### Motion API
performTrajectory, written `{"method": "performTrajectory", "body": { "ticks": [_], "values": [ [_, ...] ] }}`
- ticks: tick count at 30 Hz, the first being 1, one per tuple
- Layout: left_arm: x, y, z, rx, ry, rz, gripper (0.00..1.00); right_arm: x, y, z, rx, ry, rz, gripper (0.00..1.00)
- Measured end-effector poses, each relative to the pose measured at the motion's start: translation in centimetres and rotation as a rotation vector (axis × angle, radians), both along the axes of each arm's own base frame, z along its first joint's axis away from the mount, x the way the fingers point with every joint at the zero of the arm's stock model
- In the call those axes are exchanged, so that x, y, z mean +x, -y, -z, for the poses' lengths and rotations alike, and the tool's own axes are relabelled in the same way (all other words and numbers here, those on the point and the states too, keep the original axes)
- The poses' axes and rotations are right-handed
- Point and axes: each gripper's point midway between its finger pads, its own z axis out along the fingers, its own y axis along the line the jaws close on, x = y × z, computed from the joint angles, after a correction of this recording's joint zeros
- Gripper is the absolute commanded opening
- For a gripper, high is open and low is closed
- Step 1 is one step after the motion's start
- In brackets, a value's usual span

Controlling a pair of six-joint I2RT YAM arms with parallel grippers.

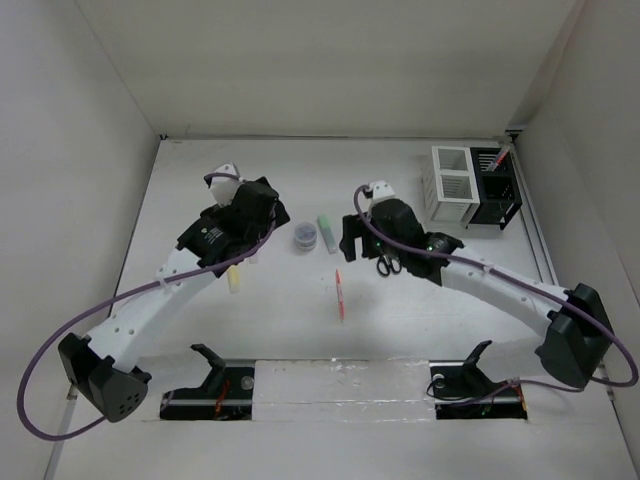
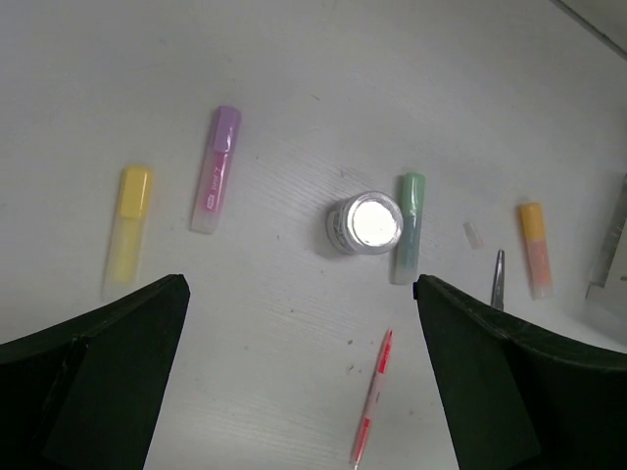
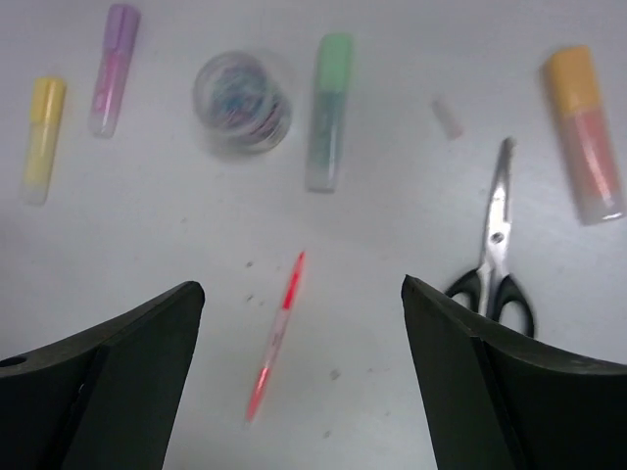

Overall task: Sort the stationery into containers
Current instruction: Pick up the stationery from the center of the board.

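My left gripper (image 2: pixel 301 286) is open and empty above the table, with a yellow highlighter (image 2: pixel 127 230), purple highlighter (image 2: pixel 216 168), round clear jar, green highlighter (image 2: pixel 409 227) and orange highlighter (image 2: pixel 535 248) beyond it. An orange-red pen (image 2: pixel 372 396) lies between its fingers, below them. My right gripper (image 3: pixel 302 287) is open and empty above the same pen (image 3: pixel 277 333). Black-handled scissors (image 3: pixel 498 245) lie just right of it. The white organizer (image 1: pixel 450 185) and the black organizer (image 1: pixel 497 185) stand at the far right, a pen (image 1: pixel 503 153) sticking out of the black one.
A small white cap (image 3: pixel 447 118) lies between the green highlighter (image 3: pixel 329 110) and the orange one (image 3: pixel 584 132). White walls close the table on the left, back and right. The arm bases (image 1: pixel 215 380) sit at the near edge.
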Motion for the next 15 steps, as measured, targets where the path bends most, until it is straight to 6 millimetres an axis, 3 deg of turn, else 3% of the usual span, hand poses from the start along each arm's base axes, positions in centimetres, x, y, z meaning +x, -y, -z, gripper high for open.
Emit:
{"method": "performTrajectory", "body": {
  "ticks": [2, 5, 10, 15],
  "values": [
    [-0.3, -0.8, -0.6, -0.001, 0.018, -0.023, 1.00, -2.6, -1.5, 0.6, 0.007, -0.019, -0.027, 0.87],
    [-0.7, -2.0, -2.0, -0.007, 0.060, -0.043, 1.00, -5.0, -2.4, 1.7, 0.017, -0.050, -0.028, 0.86],
    [-1.2, -3.1, -4.1, -0.019, 0.123, -0.057, 1.00, -7.7, -4.0, 4.0, -0.013, -0.098, -0.024, 0.85],
    [-1.2, -3.2, -4.3, 0.001, 0.125, -0.051, 1.00, -9.2, -4.5, 6.3, -0.066, -0.142, -0.019, 0.82]
  ]
}}
